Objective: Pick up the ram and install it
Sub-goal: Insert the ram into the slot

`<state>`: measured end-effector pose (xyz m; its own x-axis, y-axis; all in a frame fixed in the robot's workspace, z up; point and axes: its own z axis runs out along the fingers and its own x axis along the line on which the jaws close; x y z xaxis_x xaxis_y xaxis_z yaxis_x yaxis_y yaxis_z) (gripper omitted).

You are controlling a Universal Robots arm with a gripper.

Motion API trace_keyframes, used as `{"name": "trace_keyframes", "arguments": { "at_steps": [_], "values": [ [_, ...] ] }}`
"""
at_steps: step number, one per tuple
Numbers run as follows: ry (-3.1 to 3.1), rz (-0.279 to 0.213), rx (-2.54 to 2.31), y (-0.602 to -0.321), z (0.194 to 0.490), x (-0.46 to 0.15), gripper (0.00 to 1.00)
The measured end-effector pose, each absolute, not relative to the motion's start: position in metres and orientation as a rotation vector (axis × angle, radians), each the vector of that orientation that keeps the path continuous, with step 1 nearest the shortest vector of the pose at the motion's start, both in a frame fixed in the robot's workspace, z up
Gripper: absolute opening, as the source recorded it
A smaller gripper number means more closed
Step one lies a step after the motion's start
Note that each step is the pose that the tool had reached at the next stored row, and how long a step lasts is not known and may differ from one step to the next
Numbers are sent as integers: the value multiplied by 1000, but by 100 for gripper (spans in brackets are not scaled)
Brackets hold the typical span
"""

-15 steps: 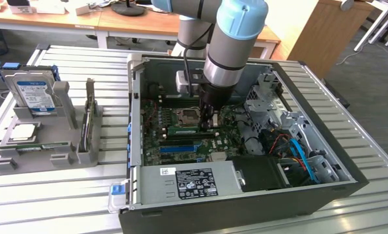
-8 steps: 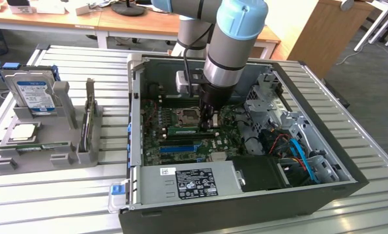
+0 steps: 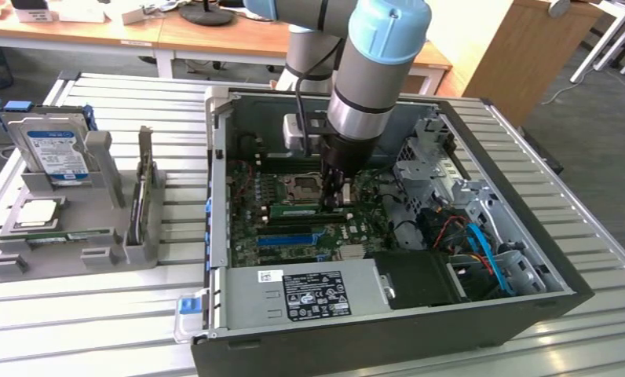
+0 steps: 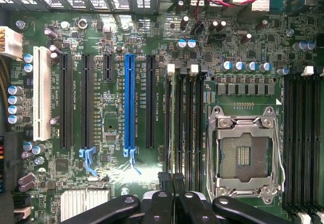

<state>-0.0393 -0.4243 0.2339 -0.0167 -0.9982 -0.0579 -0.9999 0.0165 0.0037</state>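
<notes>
My gripper [image 3: 339, 202] is down inside the open computer case [image 3: 216, 196], over the motherboard [image 3: 281, 236]. In the exterior view a thin green stick, the ram [image 3: 291, 209], stands on edge in the memory slots just below the processor socket [image 3: 305, 186]. The gripper's tips are at the end of the ram towards the exterior view's right. Whether they touch it I cannot tell. In the wrist view the two black fingers [image 4: 163, 182] are pressed together, with my gripper [image 4: 170, 179] at the near end of the memory slots [image 4: 183, 123], beside the empty socket [image 4: 246, 155].
A grey tray [image 3: 4, 267] at the exterior view's left holds a blue-labelled hard drive [image 3: 51, 149] and a silver processor chip [image 3: 35, 212]. The power supply [image 3: 302, 294] lies at the case's front. Cables and a drive cage [image 3: 469, 228] crowd its right side.
</notes>
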Motion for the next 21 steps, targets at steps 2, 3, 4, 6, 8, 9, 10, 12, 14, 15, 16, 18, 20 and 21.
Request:
{"name": "trace_keyframes", "arguments": {
  "at_steps": [2,3,4,6,8,9,10,12,14,15,16,18,20,21],
  "values": [
    [2212,67,-2175,-424,234,-40,12],
    [2212,67,-2175,-424,234,-40,12],
    [2212,67,-2175,-424,234,-40,12],
    [2212,67,-2175,-424,234,-40,12],
    [2212,67,-2175,-425,234,-40,12],
    [2212,67,-2175,-425,234,-40,12],
    [2212,67,-2175,-425,234,-40,12],
    [2212,67,-2175,-425,234,-40,12],
    [2212,67,-2175,-425,234,-40,12],
    [2212,67,-2175,-425,234,-40,12],
    [2212,67,-2175,-425,233,-40,12],
    [2212,67,-2175,-425,233,-40,12],
    [2212,67,-2175,-425,233,-40,12],
    [2212,67,-2175,-425,233,-40,12]
  ]
}}
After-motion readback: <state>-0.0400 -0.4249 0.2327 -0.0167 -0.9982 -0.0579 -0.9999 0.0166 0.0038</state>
